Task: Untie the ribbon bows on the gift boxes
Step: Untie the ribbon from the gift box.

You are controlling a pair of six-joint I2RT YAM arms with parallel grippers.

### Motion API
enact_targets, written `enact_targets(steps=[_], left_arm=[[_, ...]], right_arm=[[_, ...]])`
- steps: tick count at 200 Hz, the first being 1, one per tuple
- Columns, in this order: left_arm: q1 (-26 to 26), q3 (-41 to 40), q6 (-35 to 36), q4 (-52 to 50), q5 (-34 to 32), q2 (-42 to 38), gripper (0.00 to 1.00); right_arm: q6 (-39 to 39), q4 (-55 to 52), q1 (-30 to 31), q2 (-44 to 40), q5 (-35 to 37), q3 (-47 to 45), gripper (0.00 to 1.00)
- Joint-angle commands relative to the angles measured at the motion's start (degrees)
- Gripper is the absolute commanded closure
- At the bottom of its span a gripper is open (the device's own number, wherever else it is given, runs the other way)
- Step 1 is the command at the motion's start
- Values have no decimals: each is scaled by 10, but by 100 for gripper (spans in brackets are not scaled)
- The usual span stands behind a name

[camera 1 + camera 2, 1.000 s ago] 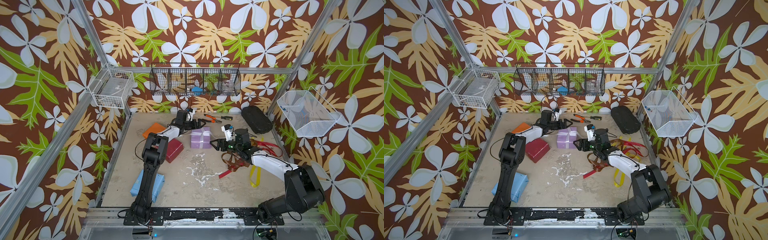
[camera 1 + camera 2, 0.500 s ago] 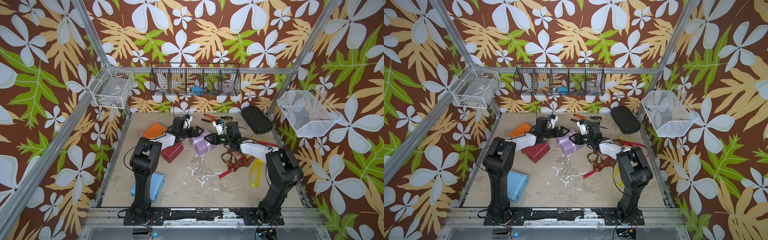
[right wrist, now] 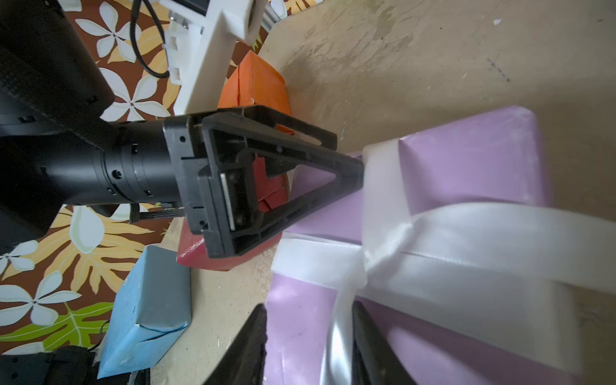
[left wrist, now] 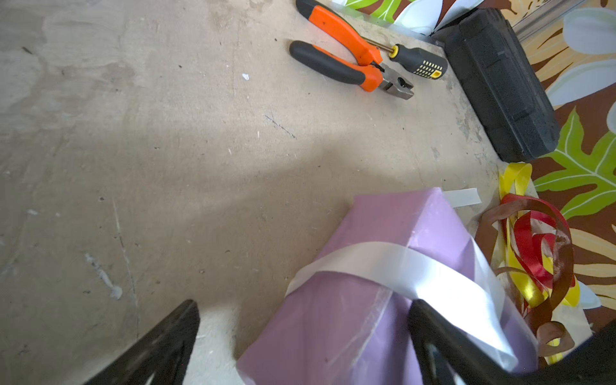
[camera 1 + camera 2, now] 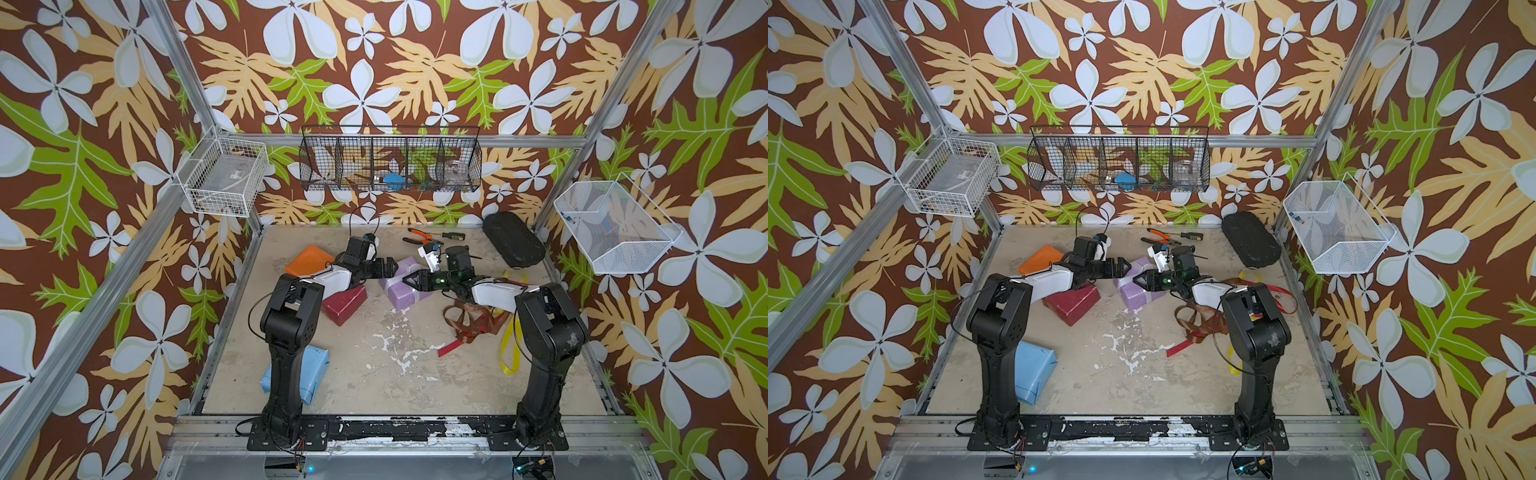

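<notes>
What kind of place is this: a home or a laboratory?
Probably a robot test cell, not a home: two arms are mounted on a rail, aluminium frame posts hold wallpapered walls, and wire baskets hang above a tabletop.

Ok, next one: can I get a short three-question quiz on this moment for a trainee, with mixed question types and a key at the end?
1. True or false: the left gripper is shut on the white ribbon.
2. Multiple choice: over the lilac box, the right gripper has its jaws either side of a ribbon strand. Which colour is it? A white; B yellow; C red.
3. Fill in: the three loose ribbons are yellow, red and ____.

Key: 1 false, its jaws stand wide open; 2 A; 3 brown.
</notes>
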Motion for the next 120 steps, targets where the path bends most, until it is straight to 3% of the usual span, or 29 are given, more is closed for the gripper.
enact_targets(steps=[1, 30, 73, 120], left_arm=[[0, -4, 17, -37, -29, 8, 0], [-1, -12, 15, -37, -31, 11, 0], [-2, -28, 13, -32, -45, 0, 0], [-1, -43, 4, -27, -40, -2, 0]], right_arm=[[22, 35, 1, 14, -40, 9, 60], [111, 153, 1, 39, -126, 10, 69], [230, 359, 2, 7, -166, -31, 68], [425, 626, 7, -24, -209, -74, 68]])
